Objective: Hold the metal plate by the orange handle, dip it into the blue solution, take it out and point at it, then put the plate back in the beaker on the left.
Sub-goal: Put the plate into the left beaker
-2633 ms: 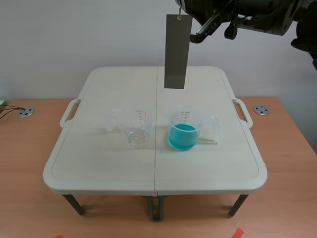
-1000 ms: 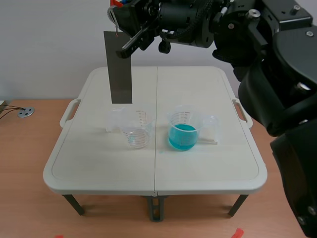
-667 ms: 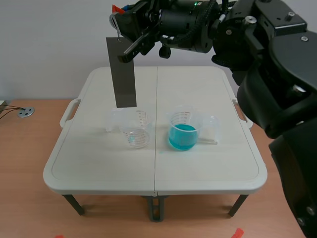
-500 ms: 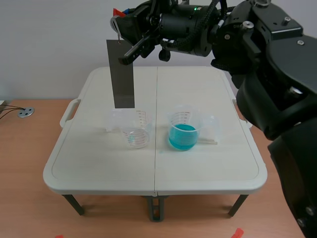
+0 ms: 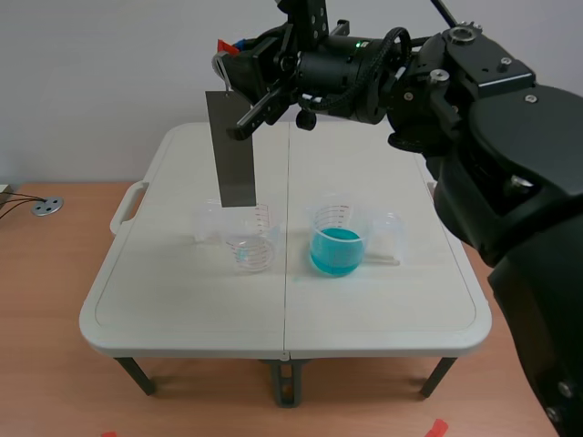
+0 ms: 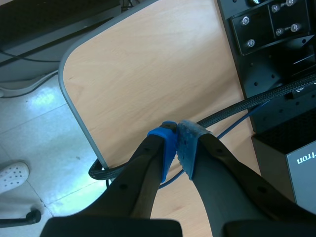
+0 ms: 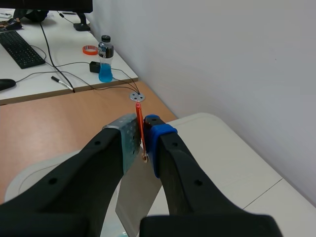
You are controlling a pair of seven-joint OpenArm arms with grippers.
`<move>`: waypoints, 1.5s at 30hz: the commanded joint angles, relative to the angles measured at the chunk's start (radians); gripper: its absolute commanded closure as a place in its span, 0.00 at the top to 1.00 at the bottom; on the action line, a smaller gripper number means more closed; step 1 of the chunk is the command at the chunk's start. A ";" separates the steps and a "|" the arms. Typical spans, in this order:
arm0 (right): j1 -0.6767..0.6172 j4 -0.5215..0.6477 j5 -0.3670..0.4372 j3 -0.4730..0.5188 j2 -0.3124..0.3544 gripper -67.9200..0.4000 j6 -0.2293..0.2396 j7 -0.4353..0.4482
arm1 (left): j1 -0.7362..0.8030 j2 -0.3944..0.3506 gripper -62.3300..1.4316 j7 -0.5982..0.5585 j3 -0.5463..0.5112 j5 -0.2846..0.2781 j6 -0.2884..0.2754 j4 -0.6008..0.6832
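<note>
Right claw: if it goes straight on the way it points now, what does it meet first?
Probably nothing close. The right claw, shut on the orange handle, points past the white table's left side, high above the left beaker; the way looks free, though depth is unclear.

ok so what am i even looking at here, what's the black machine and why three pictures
It is a robot with two black arms, each ending in a two-fingered pincer. The wide picture is taken from between the arms, looking across a small white folding table. The other two pictures come from cameras on the wrists, each looking past its own pincer. On the table stand an empty clear beaker and a beaker of blue liquid. The right pincer, reaching over from the right, grips a thin orange handle. A grey metal plate hangs from that handle, over the empty beaker. The left pincer is shut on nothing, off to the side over a wooden desk.
</note>
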 commanded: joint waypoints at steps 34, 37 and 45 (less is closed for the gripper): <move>0.026 -0.265 -0.041 0.000 0.000 0.03 -0.003 0.222 | 0.008 -0.006 0.05 -0.007 -0.007 -0.003 -0.005 0.007; 0.026 -0.292 -0.041 0.000 0.000 0.03 -0.003 0.248 | 0.008 -0.006 0.05 -0.006 -0.007 -0.003 -0.005 0.006; 0.024 -0.326 -0.068 0.000 0.000 0.03 -0.007 0.299 | 0.008 -0.006 0.05 -0.006 -0.007 -0.003 -0.006 -0.001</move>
